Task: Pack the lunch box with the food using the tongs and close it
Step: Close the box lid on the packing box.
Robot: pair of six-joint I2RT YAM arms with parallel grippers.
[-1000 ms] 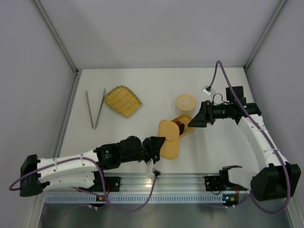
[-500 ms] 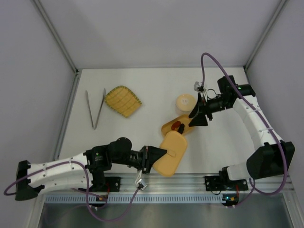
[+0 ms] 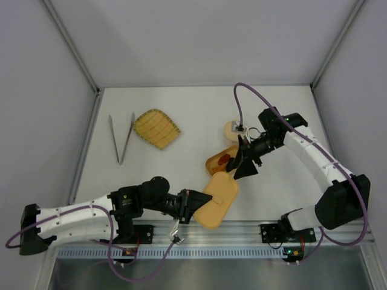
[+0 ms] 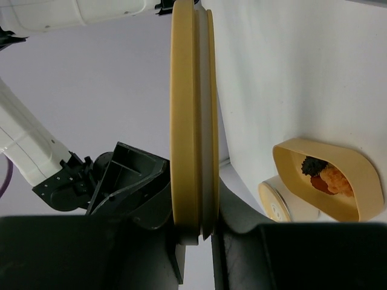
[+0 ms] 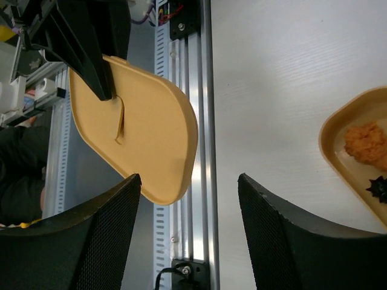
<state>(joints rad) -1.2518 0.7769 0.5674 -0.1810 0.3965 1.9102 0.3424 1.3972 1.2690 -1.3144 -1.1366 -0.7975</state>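
The tan-orange lunch box [image 3: 219, 158] lies open at mid-table, partly under my right gripper [image 3: 239, 170]. Food [image 4: 326, 175] lies in it: an orange piece [image 5: 366, 142] and a dark one [image 5: 378, 187]. Its flat lid [image 3: 219, 202] is lifted over the near edge, and my left gripper [image 3: 198, 200] is shut on the lid's rim. The left wrist view shows the lid [image 4: 192, 121] edge-on between the left gripper's [image 4: 193, 232] jaws. My right gripper [image 5: 188, 178] is open and empty, pointing at the lid [image 5: 139, 127]. The silver tongs [image 3: 121, 138] lie at the far left, untouched.
A woven yellow tray [image 3: 156, 128] lies beside the tongs. A round bowl with a tan lid [image 3: 231, 128] stands just behind the lunch box. The aluminium rail [image 3: 242, 229] runs along the near edge. Grey walls close in the table on three sides.
My left gripper carried the lid away from the box toward the near edge. My right arm swung left and toward the near edge over the box, now pointing at the lid.
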